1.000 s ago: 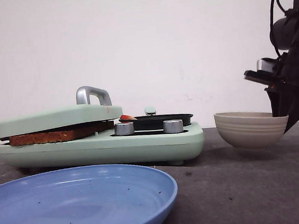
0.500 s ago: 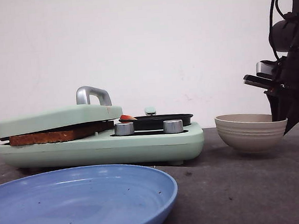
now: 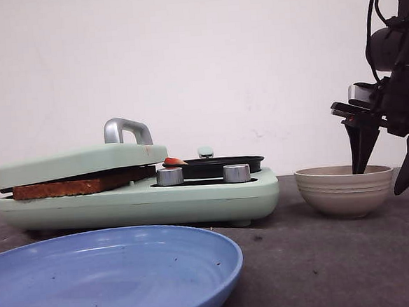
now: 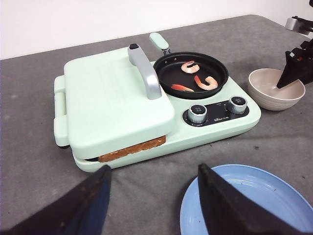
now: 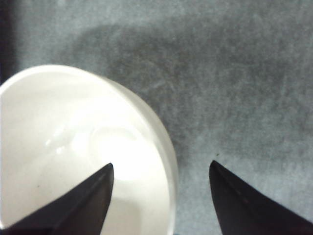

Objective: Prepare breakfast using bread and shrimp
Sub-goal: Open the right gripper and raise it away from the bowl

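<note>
The bread shows only as an orange-brown crust edge [image 3: 80, 184] under the shut lid of the mint-green breakfast maker [image 3: 194, 200]; the crust also shows in the left wrist view [image 4: 132, 149]. Three shrimp [image 4: 208, 82] lie in the small black pan [image 4: 168, 73]; one red tip [image 3: 173, 160] peeks over the pan rim. My right gripper [image 3: 378, 180] is open and straddles the right rim of the beige bowl [image 3: 334, 193], one finger inside and one outside; in the right wrist view the gripper [image 5: 161, 165] spans the bowl [image 5: 73, 147] rim. My left gripper [image 4: 154, 167] is open and empty above the table.
A blue plate [image 3: 108, 280] lies at the front left, also in the left wrist view [image 4: 254, 196]. The maker has a silver lid handle [image 3: 125, 129] and two knobs [image 3: 237, 173]. Grey table [image 3: 324, 257] lies in front of the bowl.
The bowl was held tilted and slightly raised by the right gripper; it has come down flat on the table, and the gripper has opened and let go of its rim.
</note>
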Robot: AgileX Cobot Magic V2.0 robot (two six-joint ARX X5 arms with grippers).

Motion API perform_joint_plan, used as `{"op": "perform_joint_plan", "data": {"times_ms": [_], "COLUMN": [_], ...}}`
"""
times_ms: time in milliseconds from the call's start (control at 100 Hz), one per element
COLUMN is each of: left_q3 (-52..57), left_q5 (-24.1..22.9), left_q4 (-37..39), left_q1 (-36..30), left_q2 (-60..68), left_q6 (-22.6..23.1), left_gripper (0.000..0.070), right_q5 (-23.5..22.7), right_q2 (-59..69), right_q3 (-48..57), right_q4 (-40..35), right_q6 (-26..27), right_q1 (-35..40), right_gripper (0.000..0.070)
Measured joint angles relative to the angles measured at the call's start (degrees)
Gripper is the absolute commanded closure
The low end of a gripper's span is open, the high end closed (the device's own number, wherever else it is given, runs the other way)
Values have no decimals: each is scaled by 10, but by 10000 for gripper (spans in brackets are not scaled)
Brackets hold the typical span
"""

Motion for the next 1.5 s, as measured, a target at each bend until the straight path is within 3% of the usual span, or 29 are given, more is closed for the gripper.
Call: {"op": "perform_joint_plan", "data": {"times_ms": [340,730,840,960,1020,1140,1500], "left_q3": [0,0,0,0,0,0,0], "left_q5": [0,0,0,0,0,0,0], "left_q4": [0,0,1,5,5,5,20], "left_q1": [0,0,0,0,0,0,0], "left_q2": [0,0,0,0,0,0,0], "left_q6": [0,-1,-10,-18,-22,-24,-83], "left_gripper": [421,427,430,437,493,700,700], "right_q5": [0,-14,-45,-89,-105,-109,-113], "right_q2": [-37,-178,-232,-289,-316,-366,-464], "right_q3": [0,0,0,0,0,0,0], "right_q4": [0,12,17,19,19,19,19], "right_q6": [-9,-46,-47,-47,-47,-47,-79], "right_q1": [0,0,0,9,20,49,152], "right_gripper": [312,316,408,599,696,700,700]}}
